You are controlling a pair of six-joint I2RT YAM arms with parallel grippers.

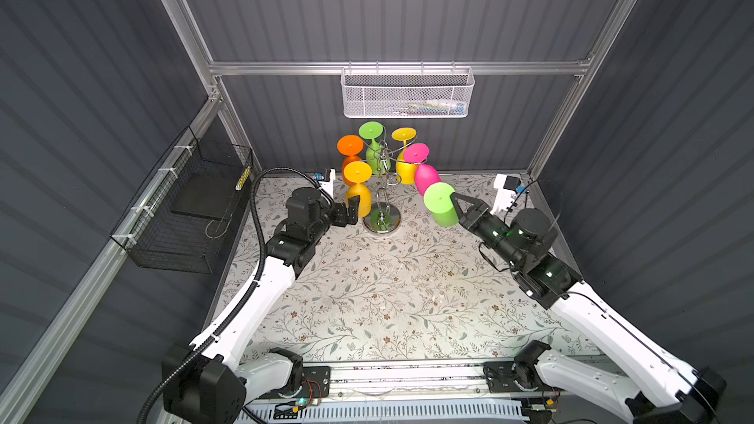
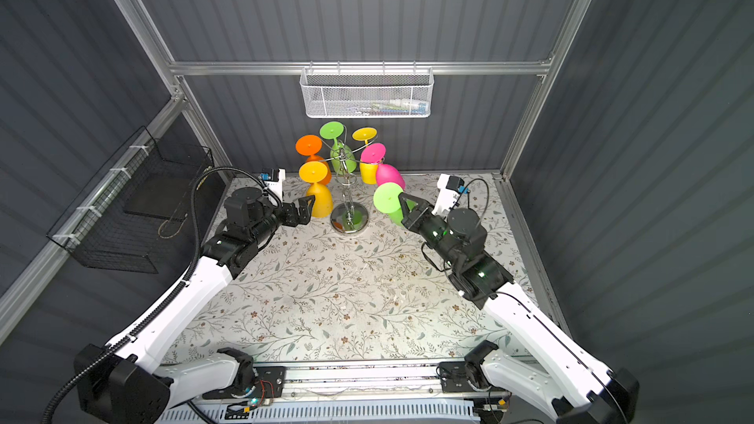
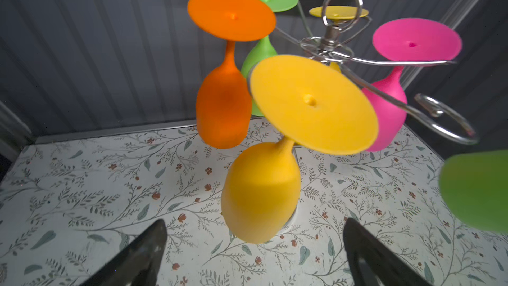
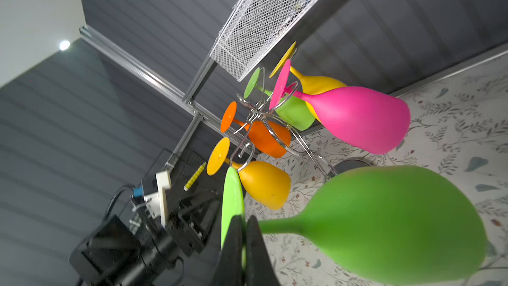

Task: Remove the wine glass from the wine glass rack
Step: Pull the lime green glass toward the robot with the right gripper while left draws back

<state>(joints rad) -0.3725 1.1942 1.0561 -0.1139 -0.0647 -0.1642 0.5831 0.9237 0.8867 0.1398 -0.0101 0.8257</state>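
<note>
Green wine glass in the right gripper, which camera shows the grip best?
Right wrist view: the right gripper pinches the stem of the green wine glass beside its foot. In both top views the foot hides the stem; left wrist shows only blurred bowl.

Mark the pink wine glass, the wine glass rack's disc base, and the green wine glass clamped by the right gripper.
pink wine glass (image 1: 427, 178), a top view, on its bowl.
wine glass rack (image 1: 393, 222), a top view, on its shiny disc base.
clamped green wine glass (image 4: 398, 221), right wrist view, on its bowl.
</note>
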